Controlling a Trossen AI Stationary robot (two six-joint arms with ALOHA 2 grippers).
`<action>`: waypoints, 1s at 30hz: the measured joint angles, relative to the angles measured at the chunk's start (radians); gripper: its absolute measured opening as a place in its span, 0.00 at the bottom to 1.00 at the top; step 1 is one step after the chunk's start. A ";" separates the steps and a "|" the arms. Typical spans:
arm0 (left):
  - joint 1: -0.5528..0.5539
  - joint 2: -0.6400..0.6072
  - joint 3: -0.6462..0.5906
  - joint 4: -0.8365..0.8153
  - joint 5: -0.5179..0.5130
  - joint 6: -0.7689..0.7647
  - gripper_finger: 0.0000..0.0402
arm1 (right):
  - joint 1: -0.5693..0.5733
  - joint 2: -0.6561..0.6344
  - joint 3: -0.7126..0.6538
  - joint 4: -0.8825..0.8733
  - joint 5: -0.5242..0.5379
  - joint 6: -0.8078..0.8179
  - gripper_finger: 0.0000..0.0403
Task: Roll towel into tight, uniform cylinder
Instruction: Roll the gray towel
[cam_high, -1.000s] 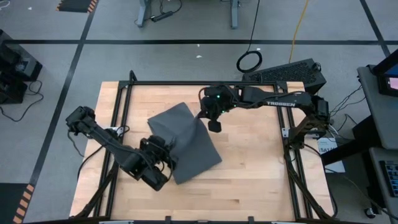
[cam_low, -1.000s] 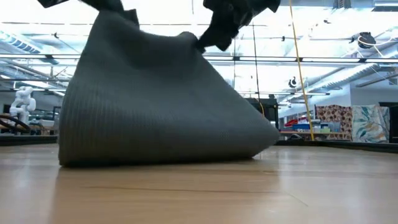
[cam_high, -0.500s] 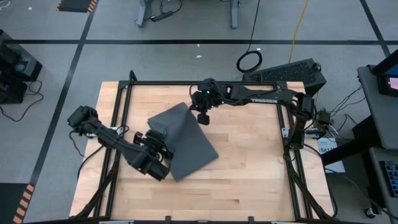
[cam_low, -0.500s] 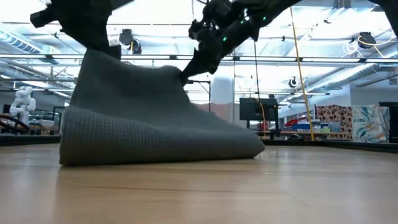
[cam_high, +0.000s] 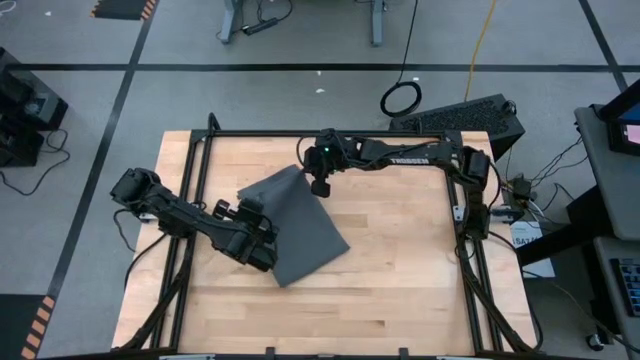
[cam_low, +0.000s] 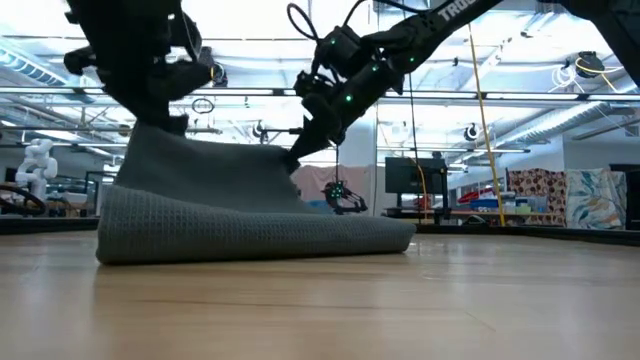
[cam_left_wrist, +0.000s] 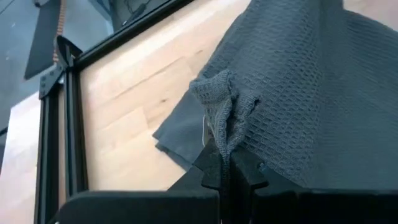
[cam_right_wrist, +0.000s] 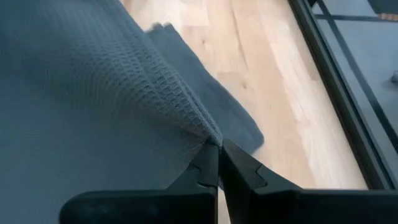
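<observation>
The dark grey towel (cam_high: 305, 225) lies on the wooden table, folded over on itself. Its upper layer is held up like a low tent (cam_low: 210, 180), while its near fold (cam_low: 250, 235) rests on the table. My left gripper (cam_high: 262, 245) is shut on the towel at its near-left side and shows at the left of the low view (cam_low: 165, 125). My right gripper (cam_high: 320, 188) is shut on the towel at its far side and also shows in the low view (cam_low: 297, 155). A lower layer (cam_left_wrist: 180, 134) lies flat on the table under the raised one. My left gripper pinches a bunched corner of the upper layer (cam_left_wrist: 225, 124) between its two fingers. The cloth stands crumpled above the fingertips. That corner is lifted off the table, and the cloth runs down from it to the table. My right gripper pinches the raised layer's edge (cam_right_wrist: 208, 138) between its two fingertips. The cloth is held off the table and slopes away from the fingers. The lower layer (cam_right_wrist: 233, 121) lies flat beneath it.
A black metal frame (cam_high: 300, 134) borders the table. Bare wood (cam_high: 400, 260) lies to the right of and nearer than the towel. The room behind shows in the low view.
Both grippers have gone down and toward the table's far edge, still shut on the towel. The raised upper layer has sunk from a tall tent to a low one and has been carried over the layer beneath. The near fold has stayed on the table.
</observation>
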 joint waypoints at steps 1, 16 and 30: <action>0.003 0.000 -0.014 0.015 0.002 0.000 0.02 | 0.001 0.005 0.000 0.000 0.016 -0.001 0.00; 0.068 0.000 -0.116 0.073 -0.029 -0.001 0.02 | -0.005 0.019 0.000 0.011 0.143 -0.082 0.00; 0.109 0.000 -0.176 0.095 -0.022 0.004 0.03 | -0.007 0.024 0.000 0.071 0.147 -0.075 0.00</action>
